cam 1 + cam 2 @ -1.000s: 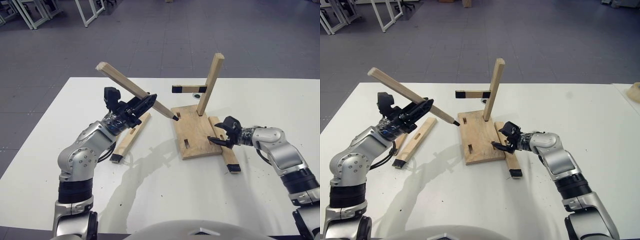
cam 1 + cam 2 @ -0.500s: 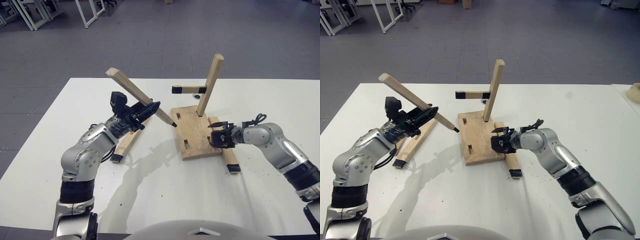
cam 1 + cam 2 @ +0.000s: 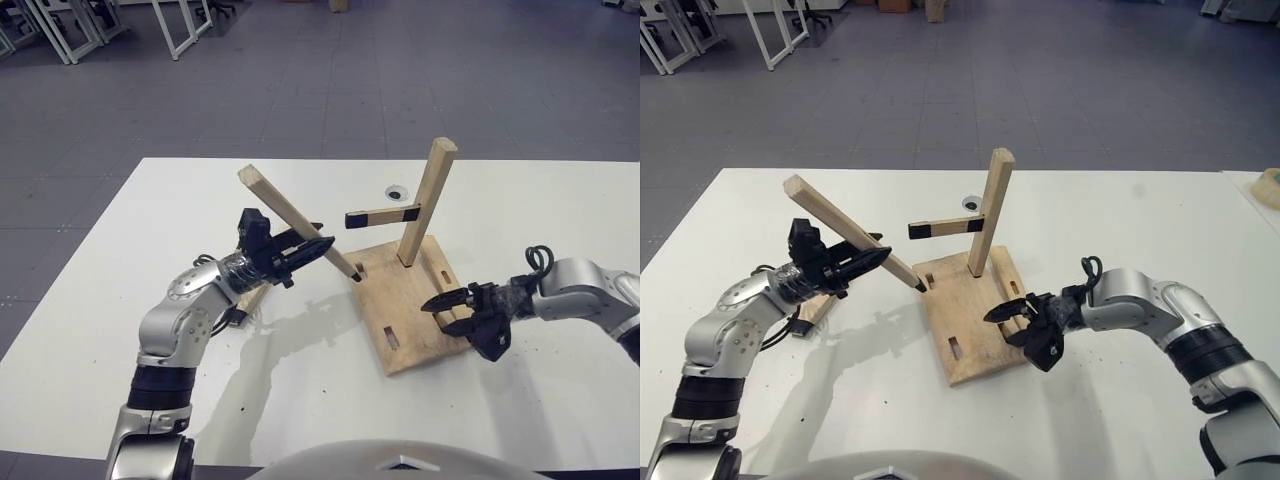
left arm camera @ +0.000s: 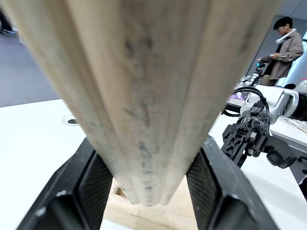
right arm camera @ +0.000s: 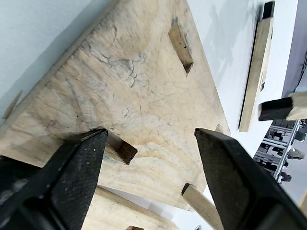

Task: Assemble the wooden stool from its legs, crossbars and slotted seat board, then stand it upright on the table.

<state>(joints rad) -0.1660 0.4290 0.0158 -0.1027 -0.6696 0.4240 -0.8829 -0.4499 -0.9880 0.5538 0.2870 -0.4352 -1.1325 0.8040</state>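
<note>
One slotted seat board [image 3: 412, 305] is lying flat on the white table [image 3: 560, 200], turned at an angle to the table's edges. One leg [image 3: 425, 205] is standing upright in a slot at the board's far side, with a black-tipped crossbar [image 3: 380, 216] sticking out sideways from it toward the robot's left.

The right gripper [image 3: 460, 328] is sitting at the board's right edge with its jaws spread wide. Both fingers are reaching in over the board's top face, and neither is gripping anything.

The left gripper [image 3: 318, 246] is clamping a second leg [image 3: 292, 218] partway along its length. It is holding the leg tilted, its dark lower end meeting the board's left corner by a slot. A third leg [image 3: 815, 308] is lying on the table under the left arm.
</note>
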